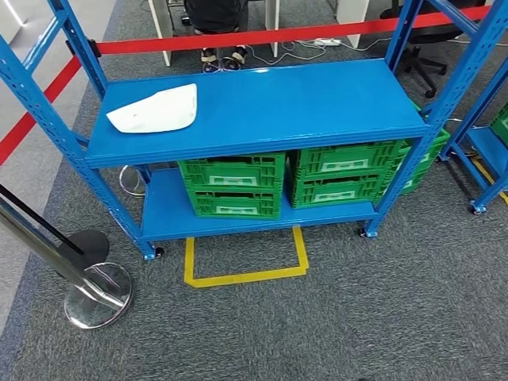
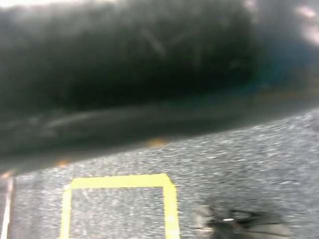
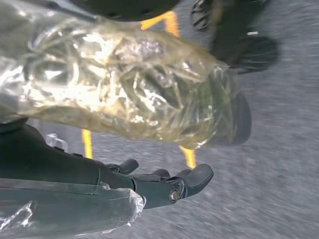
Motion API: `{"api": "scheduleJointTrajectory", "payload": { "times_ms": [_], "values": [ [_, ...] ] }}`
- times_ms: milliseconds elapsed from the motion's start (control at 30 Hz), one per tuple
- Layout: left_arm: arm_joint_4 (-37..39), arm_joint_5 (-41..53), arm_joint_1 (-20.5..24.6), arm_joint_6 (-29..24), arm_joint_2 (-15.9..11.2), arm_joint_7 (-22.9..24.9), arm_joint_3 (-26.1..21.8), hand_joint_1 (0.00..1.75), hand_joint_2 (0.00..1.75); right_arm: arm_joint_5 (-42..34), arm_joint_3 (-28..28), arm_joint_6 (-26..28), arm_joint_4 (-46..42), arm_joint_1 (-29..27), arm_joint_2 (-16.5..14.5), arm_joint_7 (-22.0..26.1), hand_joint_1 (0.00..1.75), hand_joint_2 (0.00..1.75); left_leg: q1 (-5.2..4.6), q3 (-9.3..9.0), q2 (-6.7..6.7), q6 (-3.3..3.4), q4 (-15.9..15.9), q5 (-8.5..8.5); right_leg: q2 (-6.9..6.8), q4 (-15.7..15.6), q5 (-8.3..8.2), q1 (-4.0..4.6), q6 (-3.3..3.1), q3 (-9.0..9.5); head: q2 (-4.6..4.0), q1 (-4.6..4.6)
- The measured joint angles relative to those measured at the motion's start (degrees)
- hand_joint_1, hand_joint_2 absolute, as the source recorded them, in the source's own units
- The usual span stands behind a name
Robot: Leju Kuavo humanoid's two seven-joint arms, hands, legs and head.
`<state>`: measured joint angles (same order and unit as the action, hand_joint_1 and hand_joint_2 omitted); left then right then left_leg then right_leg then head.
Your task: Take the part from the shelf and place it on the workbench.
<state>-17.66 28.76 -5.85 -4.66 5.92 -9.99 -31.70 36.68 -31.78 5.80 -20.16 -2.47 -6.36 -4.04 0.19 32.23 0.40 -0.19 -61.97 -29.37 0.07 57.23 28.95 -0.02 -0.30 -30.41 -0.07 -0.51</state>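
Blue steel makes up the shelf [image 1: 263,103] seen in the head view, standing on grey carpet [image 1: 359,317]. On its upper board, toward the left end, a white flat part [image 1: 155,109] is laid, tilted slightly, well apart from everything else on the rack. On the lower board two stacks of two green crates [image 1: 233,185] are set side by side, with a third partly seen behind the right upright. A yellow tape outline [image 1: 245,270] is marked on the carpet just in front of the shelf. A red barrier band [image 1: 270,37] is stretched behind the rack, and a chrome stanchion base [image 1: 98,295] is seen at the lower left. A person's feet [image 1: 223,55] are seen beyond the shelf.

In the left wrist view, blurred carpet and a yellow tape corner [image 2: 165,184] are shown; the left hand's state cannot be told.

In the right wrist view, the right hand [image 3: 165,186] is seen close up: dark fingers [image 3: 195,177] are extended fairly straight and lie near one another, with nothing held between them. A thumb wrapped in clear crinkled plastic film [image 3: 124,89] is seen apart from them. Carpet and yellow tape are seen beyond.
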Motion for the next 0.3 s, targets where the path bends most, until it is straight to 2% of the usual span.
{"api": "scheduleJointTrajectory", "payload": {
  "times_ms": [67,167,200,267,300],
  "values": [
    [0.1,-1.9,-0.7,0.3,-0.4,0.6,2.0,0.00,0.00,-2.4,2.1,-0.4,-0.9,0.4,0.4,0.3,0.00,0.00,-0.18,-1.71,-0.01,0.47,4.1,0.96,-0.11,0.1,0.05,0.22,0.45,-0.22,0.00,0.04],
    [0.2,-4.9,-1.5,0.8,-0.8,1.6,5.2,0.00,0.00,-6.3,5.3,-1.0,-1.6,0.2,1.0,0.7,0.00,0.00,-0.19,-1.81,-0.02,1.17,4.9,1.11,-0.28,0.2,0.24,0.19,1.40,-0.59,0.00,0.08],
    [0.2,-5.9,-1.5,0.9,-1.0,2.0,6.2,0.00,0.00,-7.5,6.3,-1.1,-1.7,0.0,1.2,0.8,0.00,0.00,-0.06,-1.90,0.02,1.48,5.2,1.31,-0.24,1.0,0.98,0.16,1.71,-1.03,0.00,0.20],
    [-0.1,-7.7,-1.3,1.2,-1.3,2.5,8.2,0.00,0.00,-9.9,8.3,-1.5,-1.7,-0.8,1.6,1.1,0.00,0.00,0.13,-1.92,0.13,1.94,5.6,1.56,-0.13,6.5,4.34,-0.04,2.26,-3.60,0.00,0.49],
    [-0.3,-8.1,-1.1,1.2,-1.4,2.7,8.7,0.00,0.00,-10.5,8.7,-1.6,-1.7,-1.1,1.7,1.1,0.00,0.00,0.14,-1.87,0.14,2.04,5.6,1.57,-0.13,8.4,5.45,-0.11,2.39,-4.50,0.00,0.58]
  ]
}}
